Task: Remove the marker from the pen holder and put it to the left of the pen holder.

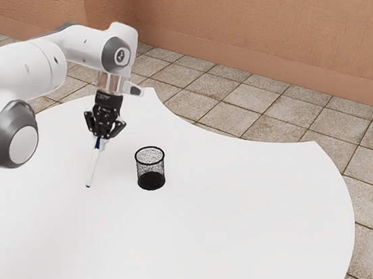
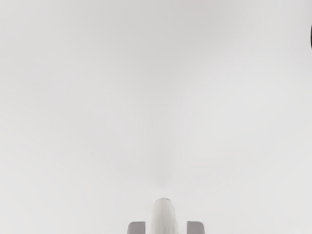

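Exterior view: the claw (image 1: 100, 145) is clamping the marker (image 1: 92, 167), hanging slightly tilted on the exterior view's left of the pen holder (image 1: 149, 170), which is standing inside the bench's (image 1: 231, 220) curved edge.

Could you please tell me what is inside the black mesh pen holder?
The black mesh pen holder shows no pen or marker inside, just its dark bottom; the near wall partly covers that, so something small could hide.

Gripper (image 1: 101, 143) pointing down, closed in a grip
The white arm (image 1: 27, 65) reaches out, wrist (image 1: 118, 56) directly above.
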Controlling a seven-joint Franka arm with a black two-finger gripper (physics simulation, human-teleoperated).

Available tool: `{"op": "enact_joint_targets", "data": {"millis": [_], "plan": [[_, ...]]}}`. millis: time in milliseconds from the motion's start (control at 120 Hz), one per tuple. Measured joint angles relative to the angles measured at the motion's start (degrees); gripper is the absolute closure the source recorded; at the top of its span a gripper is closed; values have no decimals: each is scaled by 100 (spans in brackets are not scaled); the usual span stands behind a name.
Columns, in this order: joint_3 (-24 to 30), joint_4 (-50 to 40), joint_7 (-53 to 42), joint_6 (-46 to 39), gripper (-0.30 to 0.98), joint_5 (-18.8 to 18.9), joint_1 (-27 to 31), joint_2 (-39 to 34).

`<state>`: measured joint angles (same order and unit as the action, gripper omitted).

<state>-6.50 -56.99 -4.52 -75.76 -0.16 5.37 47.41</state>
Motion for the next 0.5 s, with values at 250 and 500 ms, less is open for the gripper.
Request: {"op": "enact_joint_targets", "data": {"millis": [250, 500], "plan": [[355, 94, -1, 27, 59, -17, 283, 87], [405, -21, 4, -343, 19, -33, 258, -150]]}}
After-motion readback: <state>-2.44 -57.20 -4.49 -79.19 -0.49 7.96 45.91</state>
